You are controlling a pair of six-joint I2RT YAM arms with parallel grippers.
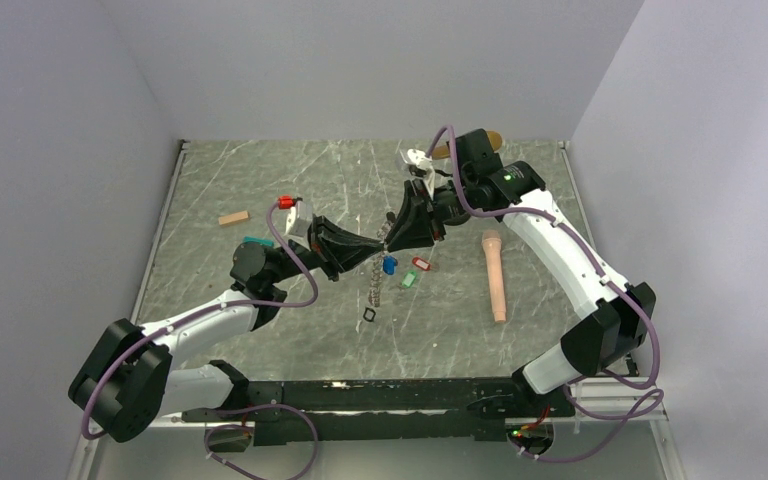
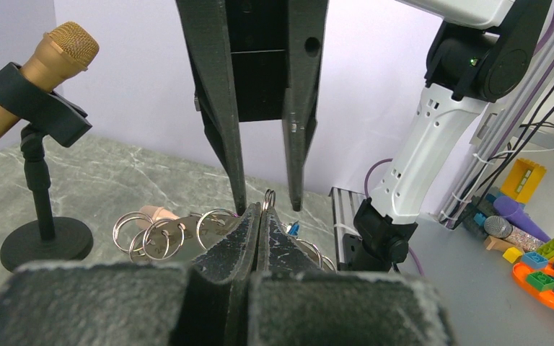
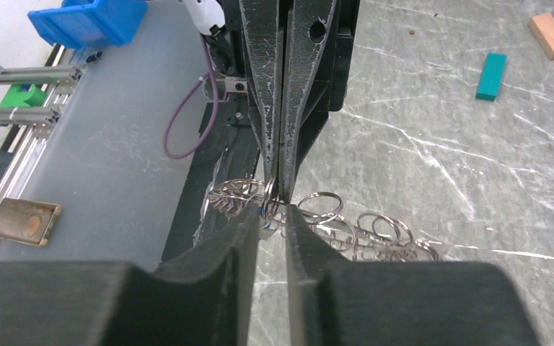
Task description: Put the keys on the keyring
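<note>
The keyring [image 1: 374,280] is a chain of metal rings; it is held up near its middle with both ends clear of the table, ending at a small black clasp [image 1: 369,315]. My left gripper [image 1: 382,244] is shut on a middle ring [image 2: 268,200], which pokes out past its tips. My right gripper [image 1: 391,239] faces it tip to tip and is open, one finger [image 2: 235,173] on each side of that ring without touching it. The ring [image 3: 270,196] stands in the gap between the right fingers. The blue key [image 1: 389,265] hangs at the keyring, and the red key [image 1: 420,263] and green key [image 1: 409,280] lie on the table below the grippers.
A gold microphone [image 2: 40,65] on a black round-based stand [image 2: 47,241] stands at the back. A pink handle-like object [image 1: 496,275] lies to the right. A wooden block [image 1: 233,218] and a teal block [image 3: 490,76] lie to the left.
</note>
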